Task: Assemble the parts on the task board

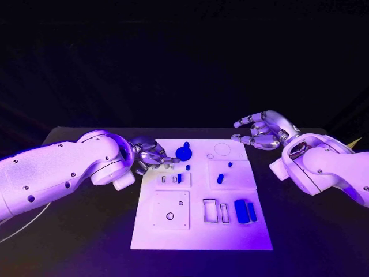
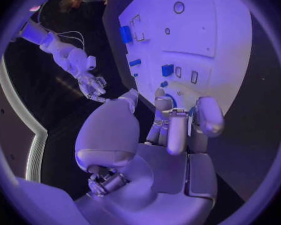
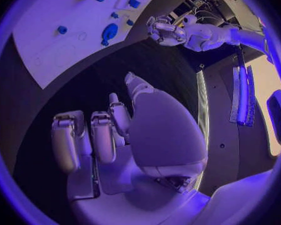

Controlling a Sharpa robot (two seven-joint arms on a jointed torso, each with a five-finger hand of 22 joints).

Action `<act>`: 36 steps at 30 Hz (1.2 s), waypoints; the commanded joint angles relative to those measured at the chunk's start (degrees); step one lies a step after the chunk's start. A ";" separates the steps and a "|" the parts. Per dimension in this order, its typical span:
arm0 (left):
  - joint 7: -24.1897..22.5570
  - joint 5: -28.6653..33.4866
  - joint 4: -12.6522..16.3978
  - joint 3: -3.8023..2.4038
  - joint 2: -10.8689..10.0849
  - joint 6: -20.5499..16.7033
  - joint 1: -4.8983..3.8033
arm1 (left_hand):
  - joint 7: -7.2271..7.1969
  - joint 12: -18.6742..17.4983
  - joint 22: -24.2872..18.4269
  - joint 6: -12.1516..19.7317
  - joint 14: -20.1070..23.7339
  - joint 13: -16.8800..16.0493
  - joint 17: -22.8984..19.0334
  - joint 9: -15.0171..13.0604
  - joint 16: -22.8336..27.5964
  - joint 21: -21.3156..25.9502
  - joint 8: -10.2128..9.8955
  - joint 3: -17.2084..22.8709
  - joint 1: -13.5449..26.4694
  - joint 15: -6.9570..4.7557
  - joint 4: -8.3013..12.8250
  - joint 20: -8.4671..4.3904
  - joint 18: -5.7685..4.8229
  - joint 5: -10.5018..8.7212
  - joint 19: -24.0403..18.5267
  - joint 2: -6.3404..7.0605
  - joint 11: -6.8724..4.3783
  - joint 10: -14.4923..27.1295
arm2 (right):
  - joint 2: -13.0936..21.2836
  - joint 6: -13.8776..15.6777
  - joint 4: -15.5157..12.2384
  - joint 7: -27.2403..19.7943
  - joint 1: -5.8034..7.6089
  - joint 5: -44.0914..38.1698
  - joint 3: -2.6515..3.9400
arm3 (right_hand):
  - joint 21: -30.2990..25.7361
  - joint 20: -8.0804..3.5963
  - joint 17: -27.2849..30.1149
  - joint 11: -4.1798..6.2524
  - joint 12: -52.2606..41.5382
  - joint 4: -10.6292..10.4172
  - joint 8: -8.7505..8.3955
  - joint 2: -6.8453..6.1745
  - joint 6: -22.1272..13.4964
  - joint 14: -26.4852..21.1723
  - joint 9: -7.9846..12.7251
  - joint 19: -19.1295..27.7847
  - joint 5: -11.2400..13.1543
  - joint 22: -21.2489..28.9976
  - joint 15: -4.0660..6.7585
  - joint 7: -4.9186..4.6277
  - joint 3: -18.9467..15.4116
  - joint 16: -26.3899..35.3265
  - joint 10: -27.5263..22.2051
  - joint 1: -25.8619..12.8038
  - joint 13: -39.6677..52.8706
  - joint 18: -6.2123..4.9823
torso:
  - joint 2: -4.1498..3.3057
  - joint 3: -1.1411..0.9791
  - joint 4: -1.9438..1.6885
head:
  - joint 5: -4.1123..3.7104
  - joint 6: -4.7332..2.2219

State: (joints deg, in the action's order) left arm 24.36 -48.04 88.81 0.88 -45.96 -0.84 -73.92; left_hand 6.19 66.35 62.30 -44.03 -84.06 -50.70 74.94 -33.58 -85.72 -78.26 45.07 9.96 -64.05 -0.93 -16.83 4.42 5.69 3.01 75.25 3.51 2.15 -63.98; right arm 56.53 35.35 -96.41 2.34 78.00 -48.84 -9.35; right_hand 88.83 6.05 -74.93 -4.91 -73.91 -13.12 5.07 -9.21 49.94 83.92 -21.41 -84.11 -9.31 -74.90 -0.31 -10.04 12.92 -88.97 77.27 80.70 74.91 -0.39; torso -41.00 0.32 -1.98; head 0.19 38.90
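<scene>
The white task board (image 1: 203, 231) lies in the middle of the black table. A round blue part (image 1: 184, 152) stands near its far edge, small blue parts (image 1: 220, 178) sit in its middle, and two blue cylinders (image 1: 246, 212) lie side by side at its right. My left hand (image 1: 151, 154) hovers at the board's far left corner, just left of the round part, fingers (image 2: 178, 127) half curled, thumb apart, nothing in it. My right hand (image 1: 263, 130) hangs beyond the far right corner, fingers (image 3: 103, 137) spread and empty. The board (image 3: 47, 45) and round part (image 3: 109, 31) show past it.
Bare black table (image 1: 85, 236) surrounds the board on the left, right and near sides. Outlined recesses (image 1: 209, 210) and a small hole (image 1: 169, 216) mark the board's near half. A ring outline (image 1: 223, 149) sits at its far right.
</scene>
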 commanded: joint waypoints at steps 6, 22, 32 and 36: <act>4.27 -5.29 -2.87 0.37 2.98 4.69 -0.70 | -0.25 0.43 0.67 0.20 -2.29 -0.70 7.74 -0.69 -0.01 -0.32 0.80 -0.59 0.43 -0.47 0.02 0.11 -0.36 0.09 -0.08 -0.70 -0.16 0.02 | -0.27 -1.47 0.42 -0.77 0.16 0.41 0.04 | -0.20 0.45 -12.44 -0.14 0.19 -0.39 0.14 -0.10 0.01 5.40 0.15 -5.16 -0.31 -14.02 -0.34 -0.02 0.05 0.26 -0.40 -0.13 0.36 -0.01 | -0.07 0.02 0.03 | 0.12 0.34; 4.68 -5.65 -7.59 1.87 7.52 8.10 -1.55 | -0.20 -0.21 0.40 0.80 -2.12 0.24 7.46 -1.06 0.17 -0.21 0.71 -0.52 -0.01 -0.49 0.03 0.09 -0.31 0.14 -0.32 -1.42 -0.14 0.94 | -1.07 -0.74 1.19 -0.89 0.21 0.35 0.04 | -1.52 0.47 -11.25 -0.18 1.22 -0.62 0.12 -0.14 -0.16 5.08 0.25 -4.46 -0.47 -12.99 -0.37 -0.06 0.09 0.86 -1.29 -0.34 -0.55 -0.40 | -0.14 0.10 0.04 | 0.17 1.10; 4.82 -6.33 -9.84 2.48 9.90 9.29 -1.60 | -0.07 -0.92 0.19 1.19 -2.03 1.21 7.37 -1.22 0.24 -0.11 0.51 -0.51 -0.10 -0.41 -0.02 0.14 -0.27 0.11 -0.52 -1.79 -0.03 1.85 | -1.41 0.82 1.30 -1.95 0.21 1.08 0.04 | -3.46 0.47 -9.47 -0.21 3.49 -0.96 0.13 -0.38 -0.61 4.56 0.52 -3.45 -0.51 -11.50 -0.36 -0.11 0.36 1.86 -3.21 -0.34 -2.53 -0.94 | -0.13 0.04 0.14 | 0.06 1.54; 4.94 -6.55 -10.02 2.53 10.19 10.17 -1.60 | -0.06 -1.00 0.16 1.23 -1.98 1.31 7.28 -1.24 0.30 -0.10 0.50 -0.52 -0.13 -0.40 0.01 0.14 -0.27 0.11 -0.54 -1.80 -0.02 1.95 | -1.46 0.83 1.31 -2.04 0.21 1.17 0.04 | -3.46 0.47 -9.47 -0.21 3.49 -0.96 0.13 -0.38 -0.61 4.56 0.52 -3.45 -0.51 -11.50 -0.36 -0.11 0.36 1.86 -3.21 -0.34 -2.53 -0.94 | -0.09 0.06 0.07 | -0.02 1.79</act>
State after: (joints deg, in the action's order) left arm 29.08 -53.94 78.82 3.42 -35.99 7.06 -75.44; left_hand 6.14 65.67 62.48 -43.10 -84.05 -49.43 74.92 -34.75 -85.72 -78.25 45.74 9.65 -64.24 -0.92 -16.83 4.63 5.70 3.00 75.02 2.26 2.05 -62.44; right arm 55.13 35.71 -95.10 1.50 78.20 -47.88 -9.34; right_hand 85.69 6.05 -74.91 -5.12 -70.79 -13.77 5.07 -9.21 49.76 83.92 -20.97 -84.11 -9.53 -74.93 -0.31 -10.20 13.21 -87.31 74.60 80.70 72.43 -0.39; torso -41.15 0.39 -1.85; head 0.23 40.52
